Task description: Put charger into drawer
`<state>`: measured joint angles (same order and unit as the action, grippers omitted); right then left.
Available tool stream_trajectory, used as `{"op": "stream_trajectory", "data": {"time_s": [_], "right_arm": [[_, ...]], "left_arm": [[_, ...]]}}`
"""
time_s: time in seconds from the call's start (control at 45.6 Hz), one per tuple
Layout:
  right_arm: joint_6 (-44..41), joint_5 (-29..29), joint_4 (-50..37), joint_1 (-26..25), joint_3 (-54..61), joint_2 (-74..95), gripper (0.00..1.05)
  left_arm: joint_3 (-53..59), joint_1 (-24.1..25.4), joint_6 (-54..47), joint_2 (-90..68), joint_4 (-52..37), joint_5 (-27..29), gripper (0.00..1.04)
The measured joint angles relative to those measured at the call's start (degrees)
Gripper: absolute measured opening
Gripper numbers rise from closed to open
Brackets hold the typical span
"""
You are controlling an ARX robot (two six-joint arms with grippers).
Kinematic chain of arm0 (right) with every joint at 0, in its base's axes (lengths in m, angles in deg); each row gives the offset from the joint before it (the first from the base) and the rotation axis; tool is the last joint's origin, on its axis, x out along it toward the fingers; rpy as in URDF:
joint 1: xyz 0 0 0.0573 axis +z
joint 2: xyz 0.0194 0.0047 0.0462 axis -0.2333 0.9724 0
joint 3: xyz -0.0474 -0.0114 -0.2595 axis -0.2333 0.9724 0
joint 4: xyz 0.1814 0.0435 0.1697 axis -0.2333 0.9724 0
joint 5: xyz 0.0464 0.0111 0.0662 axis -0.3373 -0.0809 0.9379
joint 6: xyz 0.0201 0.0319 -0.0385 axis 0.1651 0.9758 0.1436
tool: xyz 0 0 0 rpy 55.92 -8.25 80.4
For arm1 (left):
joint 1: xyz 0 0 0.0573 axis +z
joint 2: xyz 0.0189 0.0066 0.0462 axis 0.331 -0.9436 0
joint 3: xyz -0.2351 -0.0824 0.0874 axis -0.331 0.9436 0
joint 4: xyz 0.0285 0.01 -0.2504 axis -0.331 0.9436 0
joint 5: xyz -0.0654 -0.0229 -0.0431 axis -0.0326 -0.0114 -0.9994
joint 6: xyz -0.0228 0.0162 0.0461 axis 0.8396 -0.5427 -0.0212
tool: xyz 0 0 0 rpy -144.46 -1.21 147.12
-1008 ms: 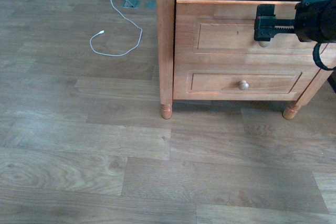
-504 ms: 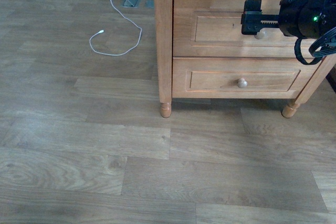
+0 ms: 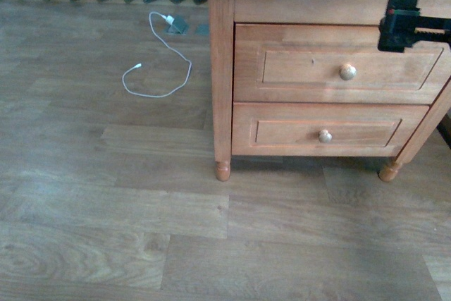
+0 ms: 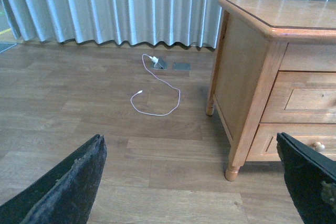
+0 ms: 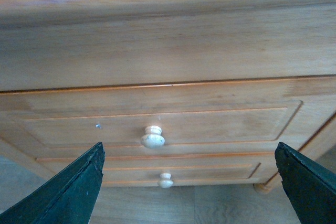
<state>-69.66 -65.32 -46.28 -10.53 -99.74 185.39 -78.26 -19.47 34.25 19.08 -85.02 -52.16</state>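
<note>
At the nightstand front | upper drawer now fully shut, ajar a second ago | right gripper has backed off its knob, jaws released | left gripper jaws released, empty | charger on the floor left of the nightstand.

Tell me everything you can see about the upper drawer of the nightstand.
The upper drawer is light wood with a recessed panel front and one round knob at its centre. It looks fully shut, its front level with the frame. It sits above the shorter lower drawer, under the nightstand top. The right gripper, open, hovers by its upper right corner; nothing visibly touches it.
</note>
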Motion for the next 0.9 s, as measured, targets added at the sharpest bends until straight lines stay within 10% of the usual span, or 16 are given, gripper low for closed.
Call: {"op": "stream_trajectory", "data": {"time_s": [0.657, 0.899], "right_arm": [[0.28, 16.96, 22.80, -17.84, 24.63, -54.84, 0.96], [-4.04, 9.49, 6.10, -13.20, 35.78, -60.70, 0.52]], "left_arm": [[0.00, 0.00, 0.00, 0.00, 0.00, -0.02, 0.99], [0.00, 0.00, 0.00, 0.00, 0.00, -0.02, 0.99]]}}
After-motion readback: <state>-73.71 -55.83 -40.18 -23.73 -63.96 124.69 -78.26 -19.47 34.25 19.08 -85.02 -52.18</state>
